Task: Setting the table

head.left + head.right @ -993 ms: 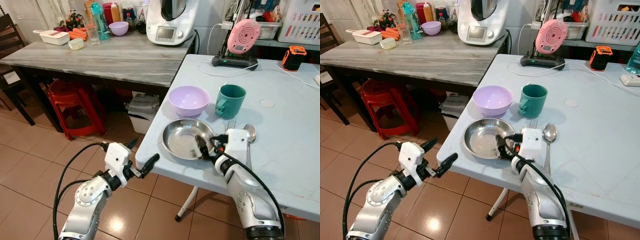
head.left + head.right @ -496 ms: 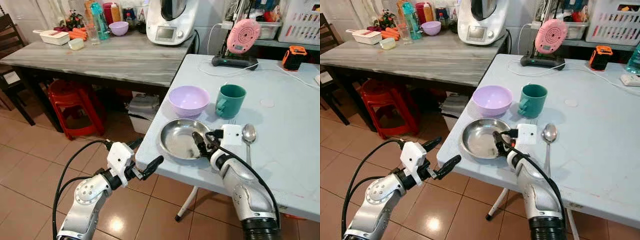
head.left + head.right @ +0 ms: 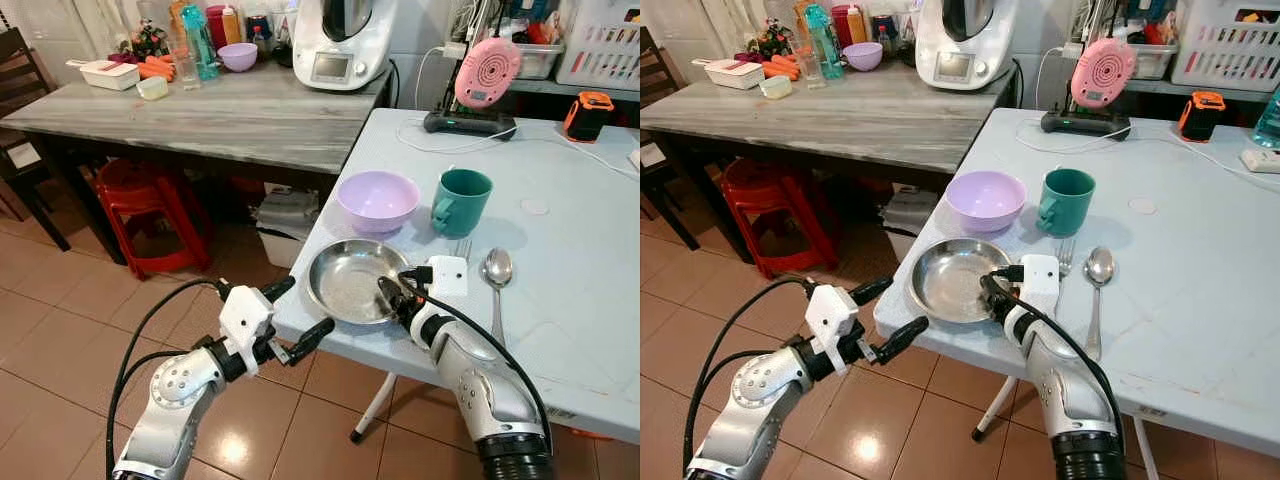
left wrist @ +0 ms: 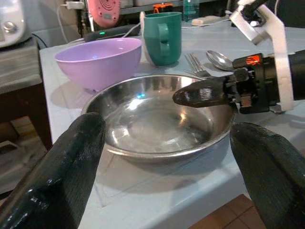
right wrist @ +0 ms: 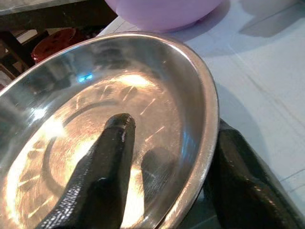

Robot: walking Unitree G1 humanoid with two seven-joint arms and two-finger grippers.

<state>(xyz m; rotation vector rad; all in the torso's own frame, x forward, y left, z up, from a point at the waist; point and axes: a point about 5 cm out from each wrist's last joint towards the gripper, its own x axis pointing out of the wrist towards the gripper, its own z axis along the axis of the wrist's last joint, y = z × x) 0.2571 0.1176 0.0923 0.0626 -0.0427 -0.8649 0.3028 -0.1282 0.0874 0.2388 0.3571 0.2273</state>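
Right claw (image 3: 392,297) is open around the steel plate (image 3: 352,281) rim, one finger inside, one outside. Left claw (image 3: 296,316) is open, off the tabletop (image 3: 580,220) edge at the plate's 8 o'clock. Floor (image 3: 60,300): brown tile. Purple bowl (image 3: 378,200) at 12 o'clock, green mug (image 3: 461,201) at 1 o'clock; contents not visible.
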